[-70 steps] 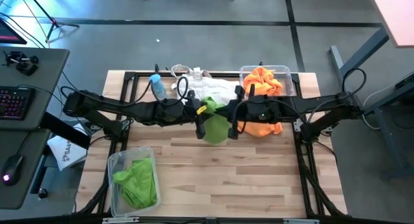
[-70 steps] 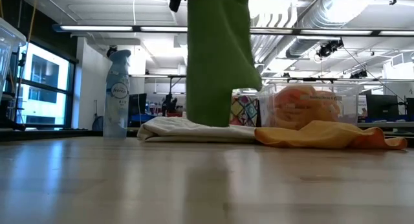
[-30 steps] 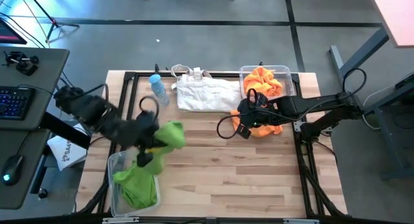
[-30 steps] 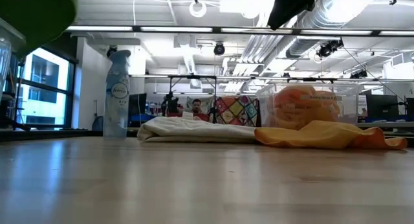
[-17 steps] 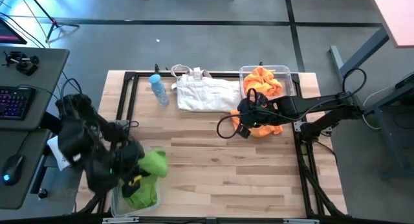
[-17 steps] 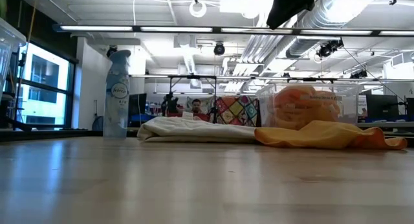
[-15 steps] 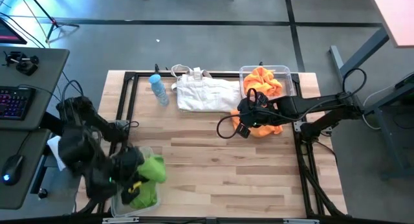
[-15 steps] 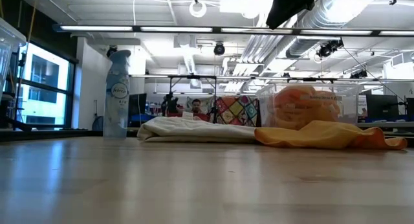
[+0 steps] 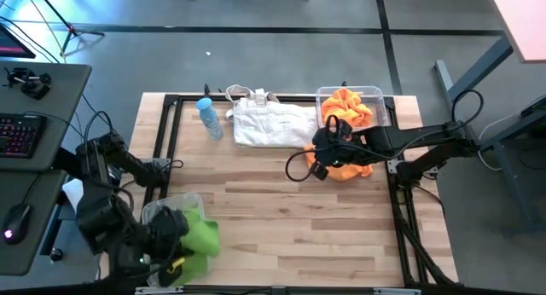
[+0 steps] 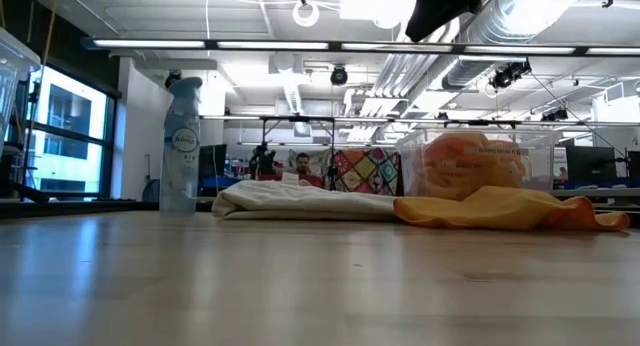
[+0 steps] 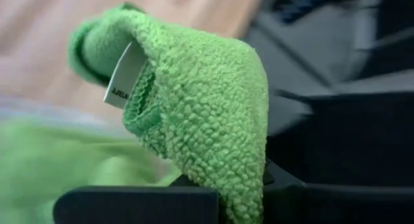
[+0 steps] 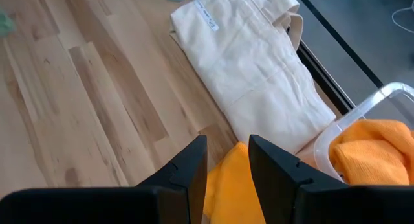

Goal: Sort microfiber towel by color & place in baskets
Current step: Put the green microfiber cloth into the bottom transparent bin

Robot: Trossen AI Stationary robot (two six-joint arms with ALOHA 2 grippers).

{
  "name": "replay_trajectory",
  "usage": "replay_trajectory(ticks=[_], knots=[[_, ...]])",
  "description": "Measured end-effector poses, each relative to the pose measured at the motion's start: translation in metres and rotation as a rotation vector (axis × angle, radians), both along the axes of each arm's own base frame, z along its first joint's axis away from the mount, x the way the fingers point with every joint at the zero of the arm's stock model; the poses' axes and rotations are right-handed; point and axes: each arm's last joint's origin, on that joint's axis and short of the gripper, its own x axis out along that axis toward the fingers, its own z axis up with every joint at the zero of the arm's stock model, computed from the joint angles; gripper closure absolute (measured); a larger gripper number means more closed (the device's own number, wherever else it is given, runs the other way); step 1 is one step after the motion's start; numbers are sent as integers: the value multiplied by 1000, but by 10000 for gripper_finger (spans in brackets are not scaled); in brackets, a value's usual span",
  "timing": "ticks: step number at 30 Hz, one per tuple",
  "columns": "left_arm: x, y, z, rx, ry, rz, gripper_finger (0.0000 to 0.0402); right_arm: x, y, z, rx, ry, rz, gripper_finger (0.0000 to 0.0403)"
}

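One green towel [image 9: 198,238], clamped in my left gripper [image 9: 175,259], has moved over the near bin [image 9: 164,205]; my right gripper [image 12: 227,160] stays parted above the orange towel [image 9: 348,169].

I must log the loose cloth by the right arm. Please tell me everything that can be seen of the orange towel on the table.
The orange towel is a soft, bright orange cloth lying crumpled and spread flat on the wooden table, outside the basket that already holds orange cloth. It sits in front of that basket, off the white bag's front right corner; whether it touches either is unclear. The right gripper hangs open above it, not touching. In the low view it shows as a low, wrinkled heap.
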Motion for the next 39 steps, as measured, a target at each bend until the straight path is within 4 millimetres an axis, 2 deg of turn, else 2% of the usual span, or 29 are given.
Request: replay_trajectory(ticks=[4,5,9,15,18,23,30,35,39], knots=[[-12,19,-10,160,153,103,401,2,0,1,3,-22,2,293],[-11,19,-13,162,157,109,401,2,0,1,3,-23,2,293],[-13,20,-32,287,166,18,401,2,0,1,3,-22,2,293],[-23,17,-87,301,489,45,401,2,0,1,8,-26,-3,293],[-31,17,-108,325,580,74,401,2,0,1,8,-27,-2,293],[-35,11,-127,298,568,52,401,2,1,1,9,-29,-2,293],[-28,2,-161,211,539,-49,401,3,1,2,11,-40,-2,293],[-26,11,-187,206,588,-32,401,3,1,2,12,-41,-1,293],[-26,21,-201,161,560,-38,401,4,1,2,13,-47,-1,293]])
